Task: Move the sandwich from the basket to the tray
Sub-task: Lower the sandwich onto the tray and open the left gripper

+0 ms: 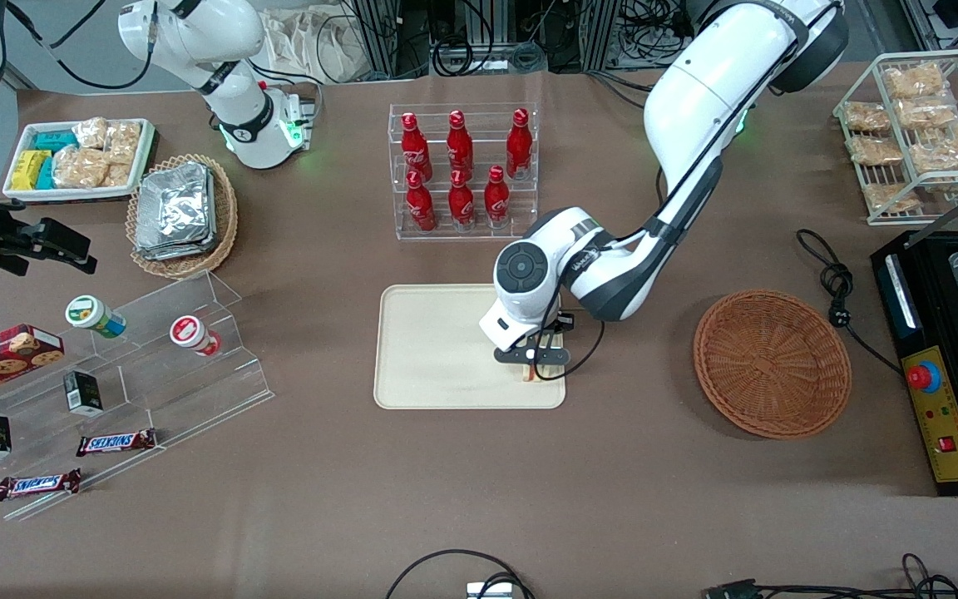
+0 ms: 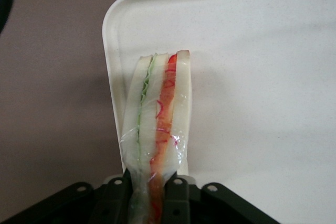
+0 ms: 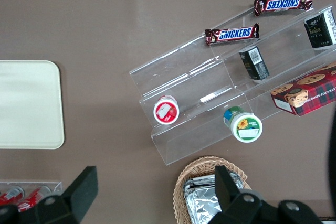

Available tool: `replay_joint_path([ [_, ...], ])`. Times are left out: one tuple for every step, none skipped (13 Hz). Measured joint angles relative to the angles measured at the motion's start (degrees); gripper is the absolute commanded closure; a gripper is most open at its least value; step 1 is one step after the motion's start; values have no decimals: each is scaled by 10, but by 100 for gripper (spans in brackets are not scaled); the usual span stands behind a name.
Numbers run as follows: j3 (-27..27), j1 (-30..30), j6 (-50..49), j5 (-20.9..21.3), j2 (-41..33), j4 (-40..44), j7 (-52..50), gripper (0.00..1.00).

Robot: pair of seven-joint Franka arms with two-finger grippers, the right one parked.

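Now the gripper [image 1: 539,363] hangs low over the tray [image 1: 429,349], near its basket-side corner, fingers clamped on the wrapped sandwich [image 2: 157,114]; the basket [image 1: 772,363] sits empty, so release seems next.

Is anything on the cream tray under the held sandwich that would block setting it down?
Nothing visible. The hand grips the clear-wrapped triangular sandwich above a bare corner of the cream-beige rectangular tray, on the side nearest the orange-brown wicker basket.
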Motion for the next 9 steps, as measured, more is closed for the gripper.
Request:
replay_joint_path([
  [0, 0, 12, 3, 1, 0, -1, 0],
  [0, 0, 19, 4, 1, 0, -3, 0],
  [0, 0, 22, 4, 1, 0, -4, 0],
  [0, 0, 25, 4, 1, 1, -5, 0],
  [0, 0, 26, 4, 0, 2, -6, 0],
  [0, 0, 27, 4, -2, 6, -6, 0],
  [0, 0, 27, 4, -7, 10, -6, 0],
  [0, 1, 27, 4, -17, 12, -6, 0],
  [0, 3, 25, 4, -33, 12, -6, 0],
])
